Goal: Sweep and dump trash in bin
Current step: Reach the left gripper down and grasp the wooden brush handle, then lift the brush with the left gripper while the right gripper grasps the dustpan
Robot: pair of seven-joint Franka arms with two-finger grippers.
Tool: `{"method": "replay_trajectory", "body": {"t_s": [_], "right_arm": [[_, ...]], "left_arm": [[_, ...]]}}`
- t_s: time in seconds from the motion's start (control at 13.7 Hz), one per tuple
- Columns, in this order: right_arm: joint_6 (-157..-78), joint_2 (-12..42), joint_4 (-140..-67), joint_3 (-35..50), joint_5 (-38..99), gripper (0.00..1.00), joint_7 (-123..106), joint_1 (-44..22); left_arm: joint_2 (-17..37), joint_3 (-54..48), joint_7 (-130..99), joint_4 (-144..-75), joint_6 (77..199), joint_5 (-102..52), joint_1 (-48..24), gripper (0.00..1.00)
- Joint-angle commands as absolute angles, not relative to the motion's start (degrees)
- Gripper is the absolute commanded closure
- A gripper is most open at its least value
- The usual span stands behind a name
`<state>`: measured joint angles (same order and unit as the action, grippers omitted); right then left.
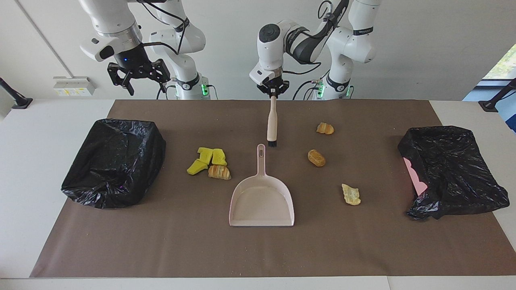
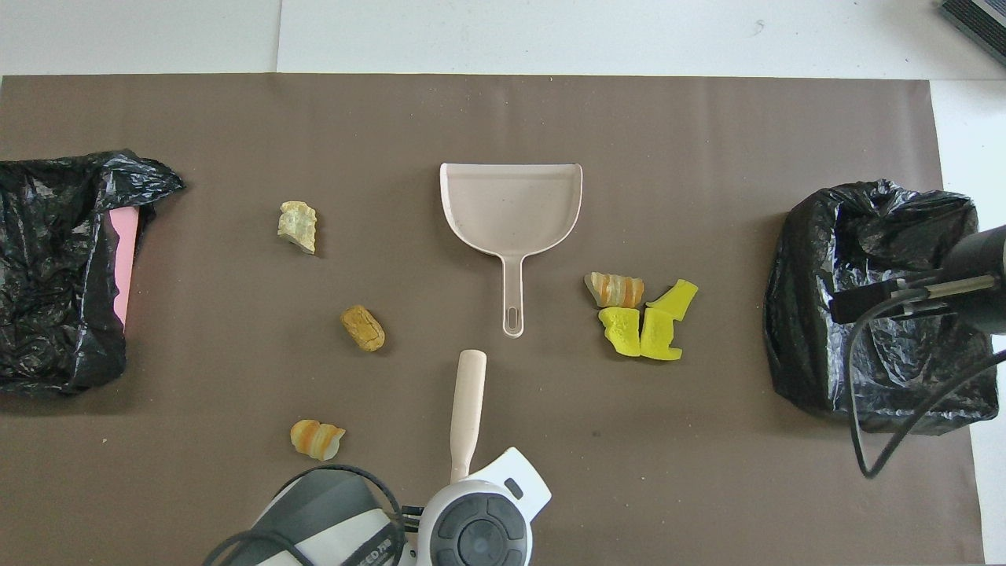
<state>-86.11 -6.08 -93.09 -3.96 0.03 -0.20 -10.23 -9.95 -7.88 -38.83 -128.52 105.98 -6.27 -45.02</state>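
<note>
Left gripper [image 1: 273, 93] clamps cream plastic hand brush [image 1: 272, 121] upright, bristles down for sweeping | right gripper [image 1: 139, 73] waits wide open above black-bagged bin [image 1: 115, 161]

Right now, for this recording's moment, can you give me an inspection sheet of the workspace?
Surface: brown paper mat on white table, specks.
Job's things: three yellow spongy chunks beside one golden-brown pastry piece; three more pastry pieces scattered; pale pink plastic dustpan empty; two black-bagged bins.
Clutter: nothing seen.
Grippers: left pincer shut on cream-handled brush; right pincer open, waiting above bin.
Cables: black cable over bin.
Surroundings: white wall, window.
</note>
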Motion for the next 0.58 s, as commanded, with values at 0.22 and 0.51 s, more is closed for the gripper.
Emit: {"method": "replay_trajectory", "body": {"t_s": [0.22,0.51], "right_arm": [[-95.43,2.53,-90.97,-3.16,1.32,0.00,10.96,-18.70],[-105.17,16.66,-87.02,-3.16,0.09,0.00,25.10,-28.02]], "left_arm": [[-13.54,-8.17,-19.02,-127.53,102.30,0.08,-26.31,1.00],[-8.18,-8.17,-0.12,-123.40,106.76,1.93,-11.81,1.00]]}}
